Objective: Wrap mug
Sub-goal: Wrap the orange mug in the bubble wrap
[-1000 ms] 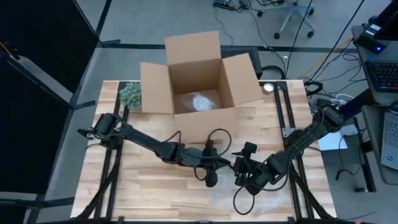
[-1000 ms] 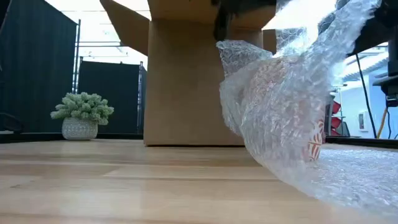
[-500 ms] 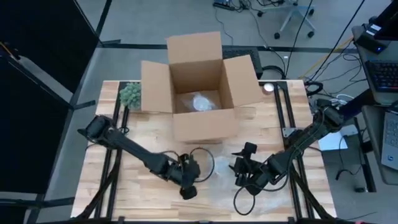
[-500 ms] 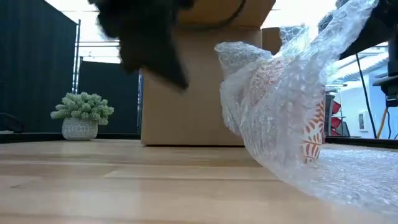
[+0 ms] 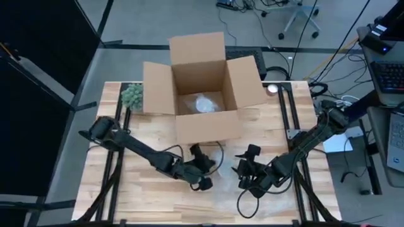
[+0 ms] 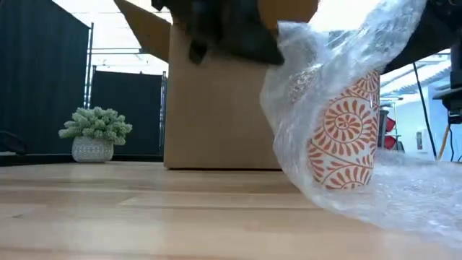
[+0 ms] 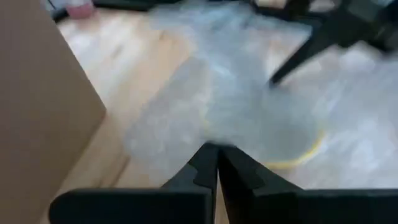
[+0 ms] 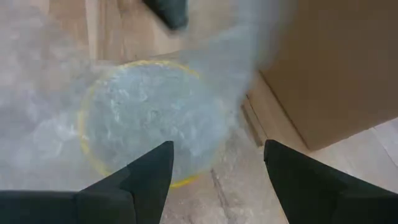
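Observation:
A white mug with an orange spiral pattern stands upright on a sheet of bubble wrap near the table's front middle. The sheet lies under it and is drawn up over its top. My left gripper is shut and sits high at the mug's left side, its tips against the wrap. My right gripper hangs open above the mug, whose yellow rim shows through the wrap. In the low view the wrap rises toward the right gripper, and where it ends is out of the picture. My left gripper meets a raised fold of the bubble wrap with its shut fingertips, coming level from the table's left. Whether a layer lies between the fingers I cannot tell. The fold stands up against the mug's left side, over its top. Whether my right gripper touches the wrap I cannot tell.
An open cardboard box stands at the far middle with a wrapped bundle inside. Its front wall is close behind the mug. A small potted plant sits at the far left. Bare wood lies to the near left.
My left gripper swung from above the mug toward the table's near left, then came back to the mug's left side. The wrap flap that hung over the mug's left side now stands higher, and more of the orange pattern shows. The mug has stayed in place.

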`<state>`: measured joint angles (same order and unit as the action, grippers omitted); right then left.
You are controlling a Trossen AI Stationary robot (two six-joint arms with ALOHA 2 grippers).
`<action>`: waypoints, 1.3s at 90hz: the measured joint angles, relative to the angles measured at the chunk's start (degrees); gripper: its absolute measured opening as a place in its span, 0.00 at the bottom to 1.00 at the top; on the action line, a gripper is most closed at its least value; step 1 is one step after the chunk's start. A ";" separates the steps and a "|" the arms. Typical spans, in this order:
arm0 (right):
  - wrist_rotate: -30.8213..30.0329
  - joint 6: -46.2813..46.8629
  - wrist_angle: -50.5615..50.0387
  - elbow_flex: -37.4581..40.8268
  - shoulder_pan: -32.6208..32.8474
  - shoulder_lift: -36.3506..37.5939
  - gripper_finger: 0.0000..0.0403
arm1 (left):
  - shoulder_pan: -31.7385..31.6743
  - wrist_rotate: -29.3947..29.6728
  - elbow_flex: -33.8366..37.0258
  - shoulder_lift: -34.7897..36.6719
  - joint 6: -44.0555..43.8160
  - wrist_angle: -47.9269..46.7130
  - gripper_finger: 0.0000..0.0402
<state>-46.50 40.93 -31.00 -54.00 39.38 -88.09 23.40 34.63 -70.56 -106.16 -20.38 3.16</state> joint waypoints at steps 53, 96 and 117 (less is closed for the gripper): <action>0.64 -3.08 -0.77 -1.53 0.23 1.18 0.58 | -5.41 -16.44 -0.99 -10.45 -1.60 15.39 0.00; 19.53 -10.32 -6.23 -9.57 3.55 2.73 0.58 | -5.37 -16.99 -0.90 -10.65 0.16 16.08 0.00; 12.11 -13.89 -4.87 -6.03 4.51 2.73 0.58 | -5.37 -17.50 -0.86 -10.67 0.19 16.10 0.00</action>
<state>-34.39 27.04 -35.88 -60.03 43.89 -85.36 18.02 17.13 -71.42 -116.84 -20.18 19.27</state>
